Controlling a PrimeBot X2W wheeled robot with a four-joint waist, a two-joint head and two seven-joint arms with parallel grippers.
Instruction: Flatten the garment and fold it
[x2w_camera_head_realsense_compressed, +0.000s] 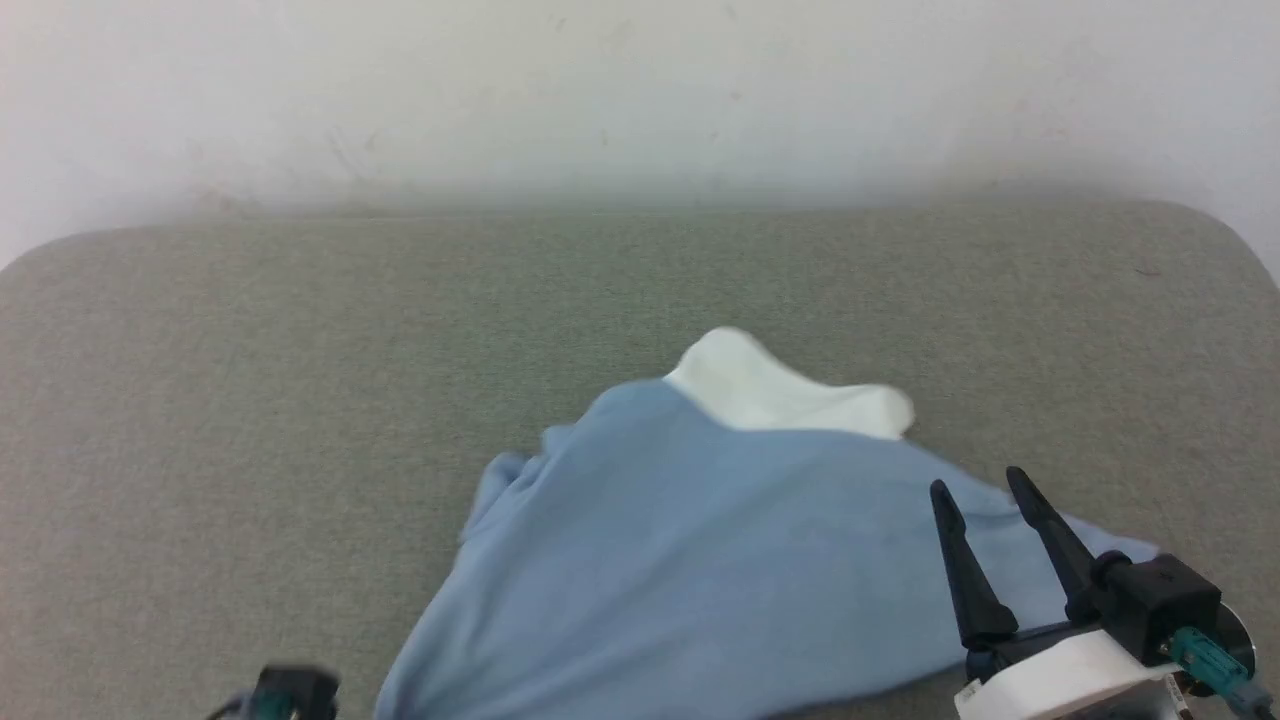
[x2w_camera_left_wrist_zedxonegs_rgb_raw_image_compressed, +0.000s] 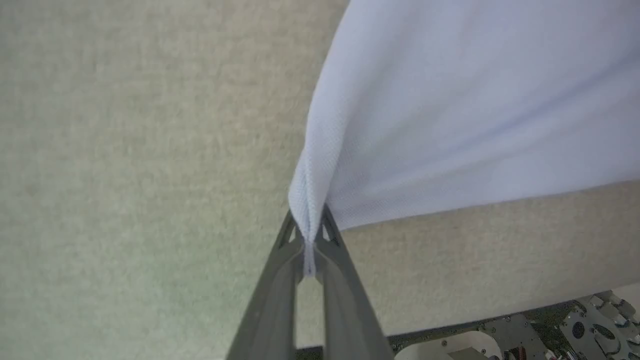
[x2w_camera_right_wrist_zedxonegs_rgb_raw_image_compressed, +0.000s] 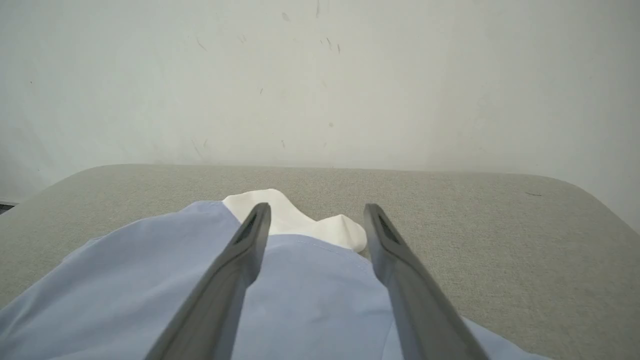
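The garment (x2w_camera_head_realsense_compressed: 700, 560) lies bunched on the grey-green fabric-covered counter (x2w_camera_head_realsense_compressed: 200, 400), spreading from the middle of the head view down to 6 o'clock, with its white collar (x2w_camera_head_realsense_compressed: 790, 395) at the 12 o'clock end, away from the robot. The left claw (x2w_camera_left_wrist_zedxonegs_rgb_raw_image_compressed: 308, 225) is clamped on a gathered corner of the blue knit, and in the wrist view the cloth fans out from that pinch towards 1 o'clock in a taut sheet. The right claw (x2w_camera_head_realsense_compressed: 978, 483), at about 4 o'clock in the head view, has its two fingers well apart and holds nothing; it sits over the garment's right side, pointing at the collar, and is held well clear of the cloth. The step in hand looks like spreading the shirt flat before any fold. To do it well, the right claw should probably come down on the near hem at 5 o'clock and take a single layer, matching the left claw's hold. Both could then draw apart, towards 3 and 9 o'clock, low over the counter. Pulling gently matters, since soft knit stretches and a thin pinch may slip.
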